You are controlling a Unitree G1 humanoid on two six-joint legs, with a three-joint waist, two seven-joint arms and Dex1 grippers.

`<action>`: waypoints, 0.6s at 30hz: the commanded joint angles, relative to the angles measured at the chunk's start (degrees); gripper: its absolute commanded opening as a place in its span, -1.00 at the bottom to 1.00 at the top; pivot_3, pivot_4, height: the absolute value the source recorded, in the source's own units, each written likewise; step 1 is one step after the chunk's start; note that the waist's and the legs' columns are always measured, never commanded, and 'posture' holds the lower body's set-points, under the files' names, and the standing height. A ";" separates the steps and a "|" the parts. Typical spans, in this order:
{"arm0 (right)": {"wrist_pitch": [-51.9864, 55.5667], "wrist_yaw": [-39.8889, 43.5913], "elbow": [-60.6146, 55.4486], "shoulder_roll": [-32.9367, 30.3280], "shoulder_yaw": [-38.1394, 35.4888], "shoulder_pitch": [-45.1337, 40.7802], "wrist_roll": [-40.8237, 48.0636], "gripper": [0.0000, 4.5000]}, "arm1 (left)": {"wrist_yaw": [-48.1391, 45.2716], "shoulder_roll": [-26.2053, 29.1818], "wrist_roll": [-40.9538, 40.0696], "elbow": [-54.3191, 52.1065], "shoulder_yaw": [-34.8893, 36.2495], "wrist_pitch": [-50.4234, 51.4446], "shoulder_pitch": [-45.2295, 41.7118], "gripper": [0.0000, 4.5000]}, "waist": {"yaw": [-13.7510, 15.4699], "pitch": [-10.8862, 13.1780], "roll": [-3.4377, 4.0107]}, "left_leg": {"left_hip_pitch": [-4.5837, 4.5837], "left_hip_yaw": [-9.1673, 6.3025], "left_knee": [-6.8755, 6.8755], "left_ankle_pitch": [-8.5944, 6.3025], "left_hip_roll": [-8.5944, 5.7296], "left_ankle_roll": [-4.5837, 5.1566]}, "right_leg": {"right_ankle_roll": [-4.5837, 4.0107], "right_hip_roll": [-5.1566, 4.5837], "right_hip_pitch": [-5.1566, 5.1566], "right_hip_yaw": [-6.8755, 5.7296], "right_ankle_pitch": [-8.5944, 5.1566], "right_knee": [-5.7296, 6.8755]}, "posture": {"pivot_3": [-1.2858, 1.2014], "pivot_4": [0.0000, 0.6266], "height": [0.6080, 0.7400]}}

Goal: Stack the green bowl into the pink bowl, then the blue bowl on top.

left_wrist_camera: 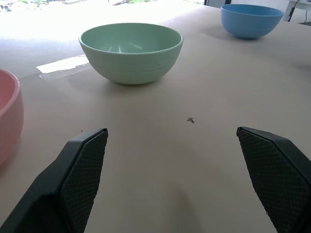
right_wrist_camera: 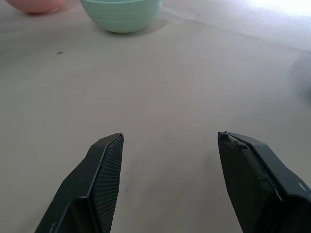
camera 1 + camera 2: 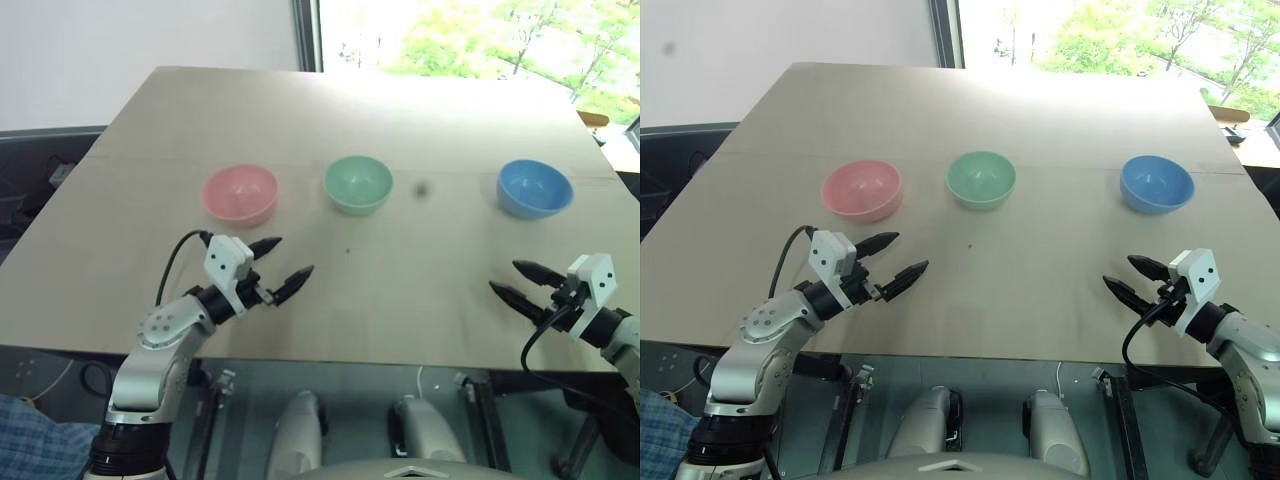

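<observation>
three small bowls sit in a row on the pale tan surface (image 3: 420,300), left to right: the pale salmon-pink round plastic bowl (image 3: 240,194), the pale mint-green round plastic bowl (image 3: 358,183) near it, then the bright sky-blue round plastic bowl (image 3: 535,188) well apart to the right. none stacked yet. left pincer (image 3: 280,265) hovers just in front of the pink bowl, jaws spread wide, empty; green bowl lies ahead and to its right. right pincer (image 3: 517,281) wide apart too, empty, in front of the blue bowl. left arm looks nearer the green bowl, so likely it takes the first pick.
</observation>
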 commanded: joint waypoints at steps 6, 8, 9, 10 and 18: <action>-1.47 0.03 -0.55 -0.36 -1.95 -0.08 0.00 0.44 | -0.04 0.17 -0.95 -3.72 0.34 -0.19 0.62 1.00 | 0.00 0.00 0.00 | 0.00 0.00 0.00 0.00 0.00 0.00 | 0.00 0.00 0.00 0.00 0.00 0.00 | 0.03 -0.52 1.00; -1.44 -0.05 -0.58 -0.32 -1.92 -0.19 -0.02 0.44 | 0.08 0.16 -0.83 -3.96 0.11 -0.02 0.64 1.00 | 0.00 0.00 0.00 | 0.00 0.00 0.00 0.00 0.00 0.00 | 0.00 0.00 0.00 0.00 0.00 0.00 | 0.03 -0.52 1.00; -1.45 -0.08 -0.57 -0.28 -1.89 -0.20 -0.03 0.44 | 0.10 0.12 -0.74 -3.94 0.02 -0.04 0.60 1.00 | 0.00 0.00 0.00 | 0.00 0.00 0.00 0.00 0.00 0.00 | 0.00 0.00 0.00 0.00 0.00 0.00 | 0.03 -0.52 1.00; -1.47 -0.04 -0.58 -0.27 -1.86 -0.15 -0.02 0.44 | 0.14 0.07 -0.63 -3.88 -0.05 -0.04 0.55 1.00 | 0.00 0.00 0.00 | 0.00 0.00 0.00 0.00 0.00 0.00 | 0.00 0.00 0.00 0.00 0.00 0.00 | 0.03 -0.52 1.00; -1.82 0.19 -0.43 -0.38 -1.85 0.19 -0.22 0.44 | 0.25 0.10 -0.27 -3.83 -0.16 -0.07 0.34 1.00 | 0.00 0.00 0.00 | 0.00 0.00 0.00 0.00 0.00 0.00 | 0.00 0.00 0.00 0.00 0.00 0.00 | 0.03 -0.52 1.00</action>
